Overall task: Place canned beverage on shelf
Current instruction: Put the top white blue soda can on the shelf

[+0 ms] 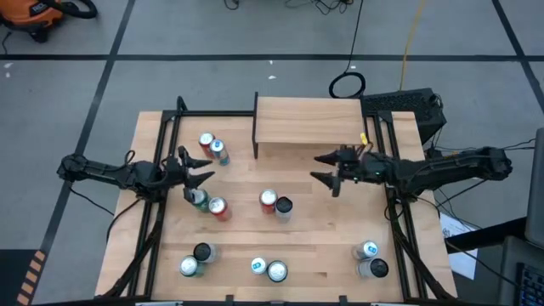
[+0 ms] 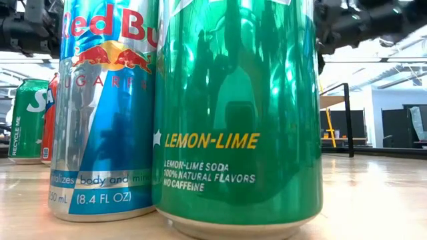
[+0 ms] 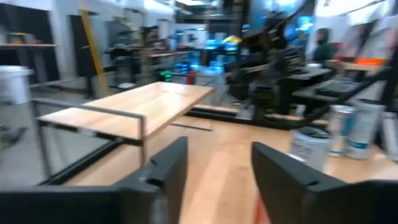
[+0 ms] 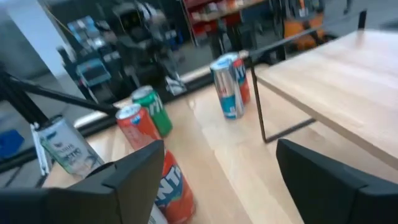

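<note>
I am hovering both arms over the table with nothing in either grip, so I judge the step in hand to be choosing and reaching for a can; the shelf (image 1: 308, 121) is standing bare at the far edge of the table (image 1: 242, 238). My left gripper (image 1: 197, 168) is hanging off the shelf's left end, its fingers parted and empty, just above the green can (image 1: 197, 198) and the red can (image 1: 218, 206) that are sitting nearer the front than the shelf. My right gripper (image 1: 327, 168) is waiting just in front of the shelf's right end, fingers spread wide and holding nothing. A pair of cans (image 1: 212, 146) is standing beside the shelf's left support, and more are scattered toward the front, well apart from the shelf. Next, I think, one gripper needs to drop around an upright can, clench on it, lift it clear of its neighbours and carry it over the board. The high view is giving me the whole layout and both arms; the low view is blocked by a lemon-lime can (image 2: 239, 113) and a Red Bull can (image 2: 105, 110) right at the lens, with only a sliver of shelf behind. My left wrist view is showing the shelf top empty beyond my parted fingers (image 3: 163, 171).
</note>
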